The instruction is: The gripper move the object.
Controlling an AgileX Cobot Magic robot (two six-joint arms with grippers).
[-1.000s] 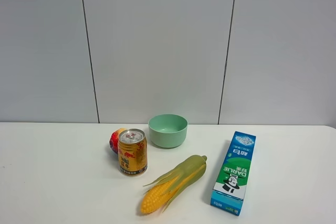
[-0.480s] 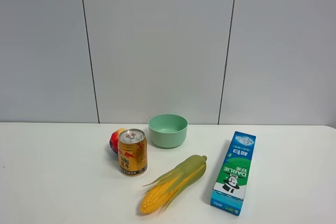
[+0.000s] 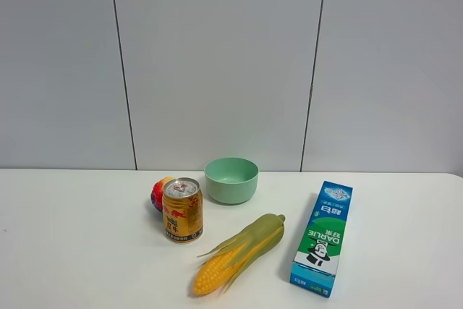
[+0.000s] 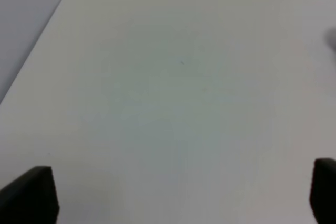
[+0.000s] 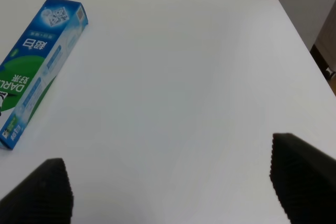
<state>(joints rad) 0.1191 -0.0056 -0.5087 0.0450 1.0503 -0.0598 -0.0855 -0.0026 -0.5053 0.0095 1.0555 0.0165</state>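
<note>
The small mottled ball [image 3: 158, 192] sits on the white table [image 3: 87, 251], mostly hidden behind a gold drink can [image 3: 182, 210] and left of the mint-green bowl [image 3: 231, 179]. Neither arm shows in the exterior high view. My left gripper [image 4: 181, 195] is open over bare table, its black fingertips [image 4: 31, 192] at the frame's lower corners. My right gripper [image 5: 173, 187] is open and empty above the table, near a toothpaste box [image 5: 37, 66]. The ball is in neither wrist view.
A corn cob [image 3: 239, 252] lies in front of the bowl. The blue-green toothpaste box [image 3: 323, 237] lies on the right. A grey panelled wall [image 3: 217, 63] stands behind the table. The table's right edge [image 5: 299, 40] shows in the right wrist view.
</note>
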